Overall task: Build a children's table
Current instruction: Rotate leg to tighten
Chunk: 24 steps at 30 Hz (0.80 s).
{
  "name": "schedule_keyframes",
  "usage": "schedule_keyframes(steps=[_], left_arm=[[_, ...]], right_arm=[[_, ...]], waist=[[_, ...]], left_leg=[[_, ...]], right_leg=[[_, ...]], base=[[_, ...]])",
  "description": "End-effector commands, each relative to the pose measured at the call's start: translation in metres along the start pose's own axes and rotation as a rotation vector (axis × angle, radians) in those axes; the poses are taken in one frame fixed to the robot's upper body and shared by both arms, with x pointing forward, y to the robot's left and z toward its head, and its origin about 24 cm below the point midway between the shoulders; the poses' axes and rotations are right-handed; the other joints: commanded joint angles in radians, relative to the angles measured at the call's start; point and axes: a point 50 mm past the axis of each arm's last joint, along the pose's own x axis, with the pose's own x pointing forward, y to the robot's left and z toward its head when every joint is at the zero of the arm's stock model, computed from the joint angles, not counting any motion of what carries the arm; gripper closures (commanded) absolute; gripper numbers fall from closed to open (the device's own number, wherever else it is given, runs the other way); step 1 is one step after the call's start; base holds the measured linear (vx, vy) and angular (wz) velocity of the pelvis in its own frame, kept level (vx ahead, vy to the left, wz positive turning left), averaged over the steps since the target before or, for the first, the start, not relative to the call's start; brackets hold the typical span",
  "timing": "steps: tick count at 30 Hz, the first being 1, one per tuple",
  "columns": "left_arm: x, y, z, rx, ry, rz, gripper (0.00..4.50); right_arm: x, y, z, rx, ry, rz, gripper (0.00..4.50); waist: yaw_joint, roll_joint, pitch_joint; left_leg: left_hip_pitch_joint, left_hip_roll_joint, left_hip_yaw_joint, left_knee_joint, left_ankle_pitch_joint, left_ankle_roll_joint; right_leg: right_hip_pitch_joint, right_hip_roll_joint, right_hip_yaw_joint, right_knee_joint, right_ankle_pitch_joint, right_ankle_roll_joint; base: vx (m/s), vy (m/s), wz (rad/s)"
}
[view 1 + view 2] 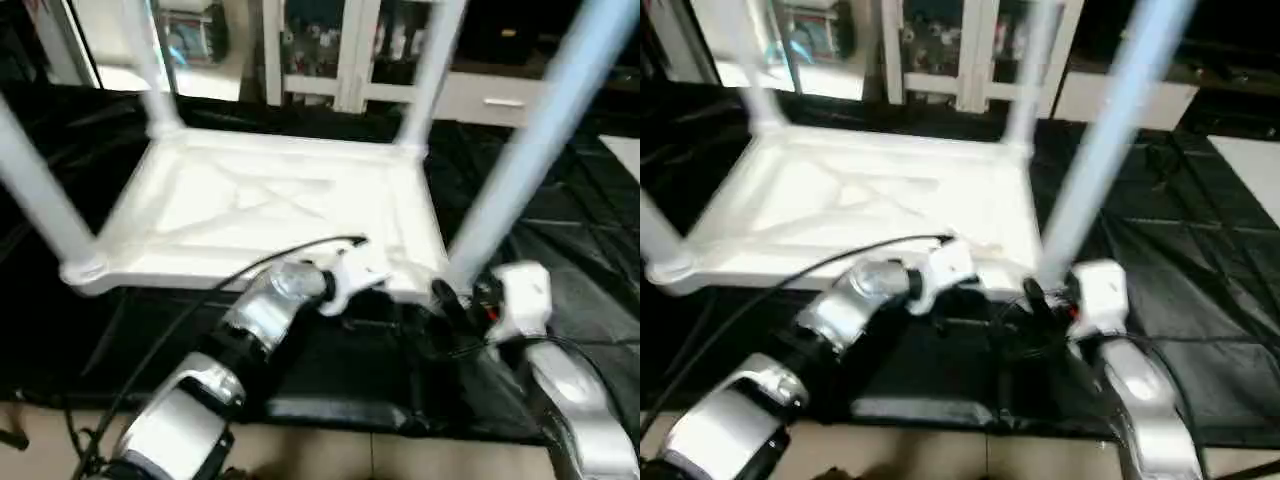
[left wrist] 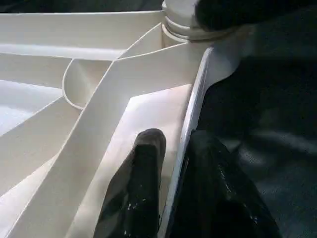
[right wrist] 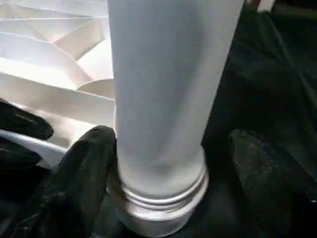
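Surface: a black crinkled sheet (image 1: 590,250) covered the floor; a strip of pale tiled floor (image 1: 330,455) showed at its near edge.
Table top: the white plastic top (image 1: 270,210) lay upside down on the black sheet, its X-ribbed underside facing up.
Legs: four white legs stood up from the corner sockets; the near right leg (image 1: 530,140) rose beside the right arm, the near left leg (image 1: 35,195) at the opposite near corner, and the two far legs (image 1: 150,70) at the back corners.
Left claw: the left claw (image 2: 171,163) sat at the near rim of the top, one black finger (image 2: 143,163) inside on the ribbed underside and the other outside on the sheet side, closed narrowly on that rim.
Right claw: the right claw (image 3: 163,163) stood wide apart around the base of the near right leg, just above its socket collar; one finger (image 3: 84,168) lay at the tube, the other stood clear of it, so it gripped nothing.
Cable: a black cable (image 1: 190,300) ran along the left forearm.
Room: behind the sheet stood white-framed furniture (image 1: 320,50) with shelves of blurred items, and a pale drawer front (image 1: 490,100) to the right.
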Motion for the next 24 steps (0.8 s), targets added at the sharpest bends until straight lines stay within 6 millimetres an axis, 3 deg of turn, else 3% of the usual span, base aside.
schedule_keyframes(steps=[1,5,6,9,10,14,19,20,21,22,24], left_arm=[[0.002,0.004,0.026,0.082,-0.104,-0.003,3.77],[0.000,0.009,0.025,0.091,-0.098,0.047,3.77],[-0.001,0.011,0.022,0.063,-0.079,0.072,3.42],[-0.002,0.015,0.020,0.033,-0.068,0.121,3.03],[-0.002,0.018,0.019,0.021,-0.061,0.148,2.98],[-0.008,0.030,0.023,-0.047,-0.096,0.260,2.59],[-0.018,0.034,0.031,-0.095,-0.185,0.276,2.14],[-0.028,0.033,0.032,-0.128,-0.228,0.276,2.08],[-0.032,0.033,0.032,-0.140,-0.244,0.277,2.03],[-0.048,0.029,0.033,-0.160,-0.299,0.278,1.94],[-0.056,0.029,0.033,-0.177,-0.319,0.300,1.70]], right_arm=[[-0.009,-0.003,0.003,0.030,-0.002,0.046,0.66],[-0.021,0.004,0.003,0.023,0.008,0.197,0.66],[-0.024,0.006,0.005,0.025,-0.005,0.242,0.66],[-0.024,0.007,0.011,0.036,-0.039,0.268,0.66],[-0.024,0.008,0.015,0.035,-0.061,0.285,0.66],[-0.026,0.009,0.026,0.027,-0.141,0.308,0.66],[-0.025,0.009,0.029,0.032,-0.169,0.274,0.66],[-0.024,0.014,0.028,0.045,-0.171,0.275,0.66],[-0.024,0.016,0.027,0.050,-0.172,0.280,0.66],[-0.023,0.023,0.025,0.062,-0.172,0.293,0.66],[-0.023,0.026,0.024,0.068,-0.172,0.296,0.66]], waist=[[-0.012,-0.013,-0.061],[-0.020,-0.015,-0.060],[-0.023,-0.016,-0.061],[-0.032,-0.017,-0.061],[-0.035,-0.021,-0.061],[-0.037,-0.020,-0.059],[-0.036,-0.020,-0.059],[-0.033,-0.012,-0.060],[-0.032,-0.014,-0.060],[-0.035,-0.014,-0.060],[-0.038,-0.009,-0.060]], left_leg=[[0.013,0.018,-0.008,-0.079,-0.243,0.072],[0.008,0.019,-0.010,-0.076,-0.238,0.087],[0.007,0.019,-0.011,-0.075,-0.233,0.092],[0.004,0.019,-0.013,-0.074,-0.226,0.103],[0.005,0.020,-0.012,-0.073,-0.223,0.106],[0.006,0.020,-0.012,-0.072,-0.219,0.111],[0.007,0.019,-0.011,-0.072,-0.216,0.108],[0.009,0.020,-0.012,-0.072,-0.203,0.106],[0.007,0.024,-0.014,-0.074,-0.194,0.105],[0.005,0.023,-0.012,-0.075,-0.193,0.107],[0.008,0.023,-0.009,-0.074,-0.200,0.107]], right_leg=[[0.061,-0.034,0.022,-0.065,-0.266,-0.163],[0.060,-0.035,0.021,-0.068,-0.294,-0.147],[0.059,-0.034,0.020,-0.067,-0.288,-0.150],[0.060,-0.034,0.018,-0.066,-0.290,-0.152],[0.059,-0.034,0.018,-0.066,-0.291,-0.156],[0.056,-0.034,0.017,-0.068,-0.300,-0.162],[0.054,-0.032,0.016,-0.067,-0.311,-0.166],[0.055,-0.033,0.017,-0.062,-0.289,-0.172],[0.059,-0.035,0.018,-0.057,-0.266,-0.186],[0.057,-0.032,0.017,-0.057,-0.260,-0.193],[0.053,-0.028,0.018,-0.057,-0.244,-0.206]], base=[[0.000,0.000,0.00],[0.000,0.000,0.00],[0.000,0.000,0.00],[0.000,0.000,0.00],[0.000,0.000,0.00],[0.000,0.000,0.00],[0.000,0.000,0.00],[0.000,0.000,0.00],[0.000,0.000,0.00],[0.000,0.000,0.00],[0.000,0.000,0.00]])
